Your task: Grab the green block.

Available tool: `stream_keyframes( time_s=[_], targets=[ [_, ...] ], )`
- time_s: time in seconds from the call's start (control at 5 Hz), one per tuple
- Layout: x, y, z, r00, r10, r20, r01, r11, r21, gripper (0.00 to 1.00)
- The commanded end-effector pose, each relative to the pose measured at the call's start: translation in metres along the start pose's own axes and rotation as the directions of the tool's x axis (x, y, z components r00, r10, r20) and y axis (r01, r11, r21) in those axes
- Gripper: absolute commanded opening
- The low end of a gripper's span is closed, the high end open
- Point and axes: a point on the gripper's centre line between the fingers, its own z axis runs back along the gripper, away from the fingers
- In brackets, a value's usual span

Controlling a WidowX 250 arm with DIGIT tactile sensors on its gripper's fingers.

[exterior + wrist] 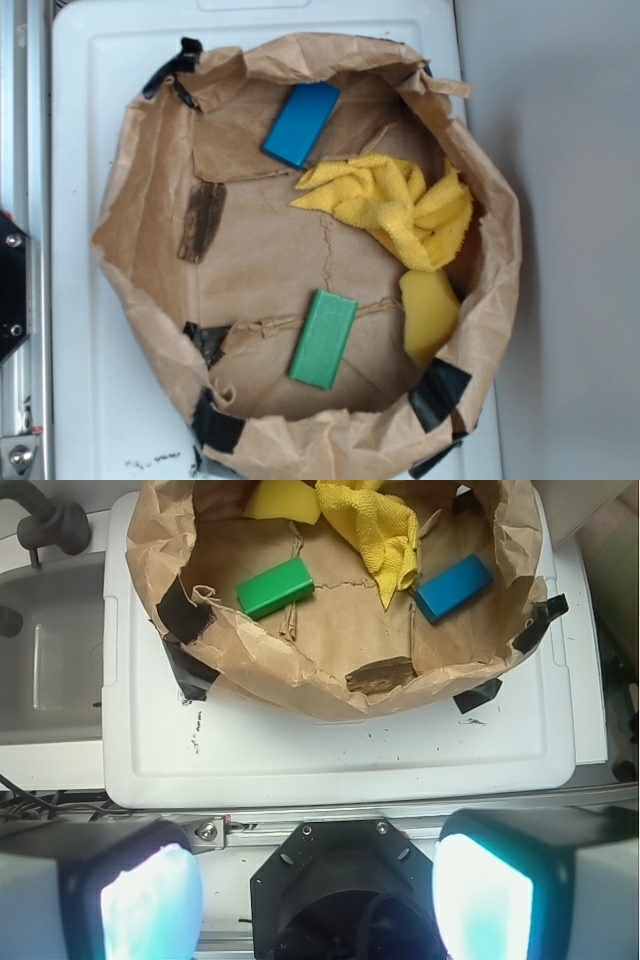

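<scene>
The green block (pixel 324 339) lies flat on the floor of a rolled-down brown paper bag (pixel 150 190), toward its near rim in the exterior view. In the wrist view the green block (pixel 274 587) shows at the upper left inside the bag (pixel 300 675). My gripper (pixel 315 895) is open, its two pale pads far apart with nothing between them. It hangs well back from the bag, over the black robot base (pixel 345 880). The gripper is not in the exterior view.
A blue block (pixel 301 124) (pixel 453 587), a yellow cloth (pixel 395 205) (pixel 375 525), a yellow sponge (pixel 428 315) (pixel 283 500) and a brown bark-like piece (pixel 202 221) (pixel 380 675) lie in the bag. The bag stands on a white tray (pixel 85 350) (pixel 330 760). A sink (pixel 50 660) lies left.
</scene>
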Motion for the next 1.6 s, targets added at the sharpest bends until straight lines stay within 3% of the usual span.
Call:
stream_keyframes(
  time_s=[0.0,0.4,1.0,1.2,1.4],
  targets=[
    [0.0,0.0,0.0,1.0,0.0,0.0,0.0,1.0,0.0,1.0],
    [0.053,0.037,0.007,0.977,0.206,0.052,-0.207,0.978,0.011,1.0],
    [0.053,0.037,0.007,0.977,0.206,0.052,-0.207,0.978,0.011,1.0],
    [0.041,0.037,-0.014,0.959,0.257,0.118,-0.262,0.965,0.025,1.0],
    [0.053,0.022,-0.024,0.938,0.323,0.124,-0.329,0.944,0.034,1.0]
  ],
)
